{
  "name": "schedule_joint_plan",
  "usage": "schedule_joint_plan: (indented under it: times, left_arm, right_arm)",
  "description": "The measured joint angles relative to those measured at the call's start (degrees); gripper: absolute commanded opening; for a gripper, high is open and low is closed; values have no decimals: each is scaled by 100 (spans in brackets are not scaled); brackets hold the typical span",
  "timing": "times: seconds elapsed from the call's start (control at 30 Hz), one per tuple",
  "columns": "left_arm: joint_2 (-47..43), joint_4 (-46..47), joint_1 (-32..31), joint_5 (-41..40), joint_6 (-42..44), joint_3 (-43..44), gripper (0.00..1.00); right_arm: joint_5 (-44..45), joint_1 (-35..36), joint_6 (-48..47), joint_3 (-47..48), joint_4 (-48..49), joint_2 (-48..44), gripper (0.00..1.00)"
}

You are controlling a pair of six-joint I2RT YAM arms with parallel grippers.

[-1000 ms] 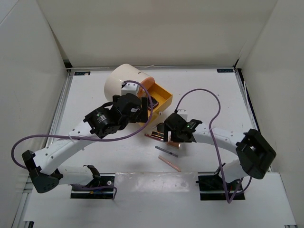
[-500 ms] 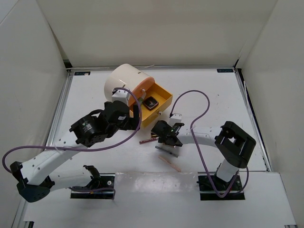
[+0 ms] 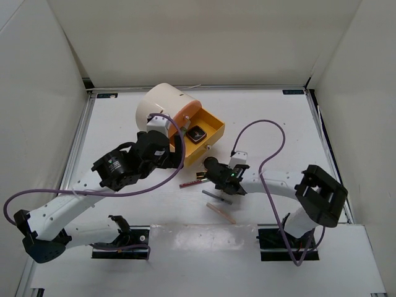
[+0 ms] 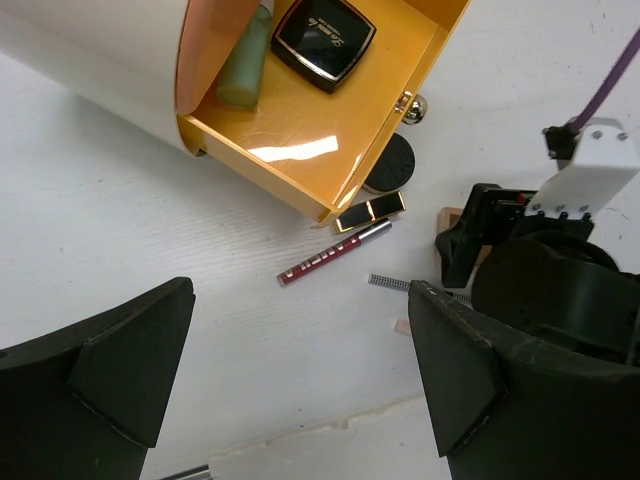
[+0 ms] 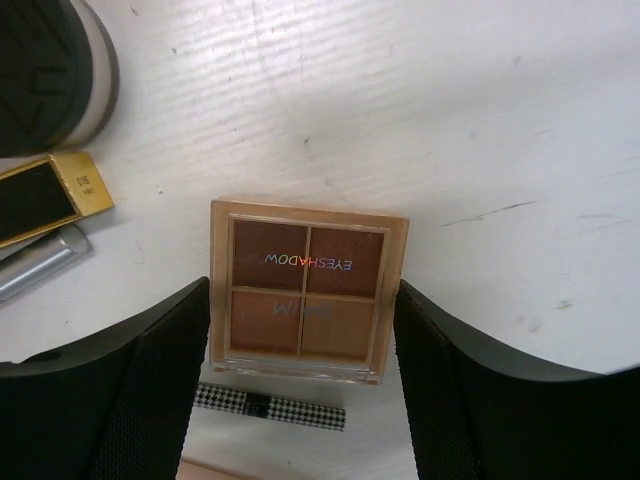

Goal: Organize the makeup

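In the right wrist view my right gripper (image 5: 303, 300) is closed on a square rose-gold eyeshadow compact (image 5: 308, 272) lying flat on the table. A black round compact (image 5: 40, 70), a gold-edged case (image 5: 45, 195) and a checkered grey pencil (image 5: 270, 407) lie close by. My left gripper (image 4: 300, 380) is open and empty above the table. It looks down on the yellow drawer (image 4: 320, 150), which holds a black square compact (image 4: 323, 35) and a mint tube (image 4: 243, 65). A red pencil (image 4: 333, 253) lies in front of the drawer.
The big cream cylinder with an orange front (image 3: 162, 104) stands behind the open drawer (image 3: 213, 125). A pink pencil (image 3: 221, 212) and the grey pencil (image 3: 216, 197) lie near the front. The two grippers (image 3: 172, 150) (image 3: 215, 168) are close together. White walls enclose the table.
My left gripper has pulled back from the drawer, and the black square compact now shows inside it. My right gripper has shifted over the rose-gold compact.
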Motion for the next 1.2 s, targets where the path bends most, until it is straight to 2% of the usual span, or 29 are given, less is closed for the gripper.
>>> schedule_joint_plan:
  times: [0.13,0.27,0.47,0.57,0.73,0.87,0.93,1.0,1.03,1.1,1.17,1.2]
  left_arm:
    - [109,13,0,24,17,0,98]
    - [125,15,0,50,17,0,98]
    - [-90,111,0,46,15,-177,98]
    - [-192,146,0,46,15,-284,98]
    - [-214,142,0,-4,-44,-372,98]
    - [-260,146,0,-42,-92,-389,98]
    - [-313,142,0,-46,-94,-426,98]
    - [-317,149,0,-44,-74,-428,98]
    - [-313,153,0,-37,-39,-428,98]
    - [-282,195,2,-13,74,-428,98]
    - [-203,356,2,39,212,-428,98]
    - [-153,424,2,70,271,-428,98]
  right_arm:
    - [328,-168,-354,302,-358,-402,35]
    - [669,-529,-1185,935,-387,-962,35]
    - [638,-732,-3130,1676,632,-1722,35]
    - [212,-737,-4004,2212,1290,-1475,35]
    - [-595,-745,-4966,3086,2105,-334,36]
    - [-1187,-866,-5268,3139,2345,275,45]
    - [-1425,-1003,-5283,3128,2345,431,54]
    - [-1558,-1126,-5278,3104,2334,472,71]
    - [-1574,-1172,-5270,3080,2352,466,76]
    - [-1633,-1228,-5252,3008,2409,413,79]
    - [-1705,-1244,-5257,3001,2422,391,87]
    - [-1742,-1257,-5254,3001,2428,382,88]
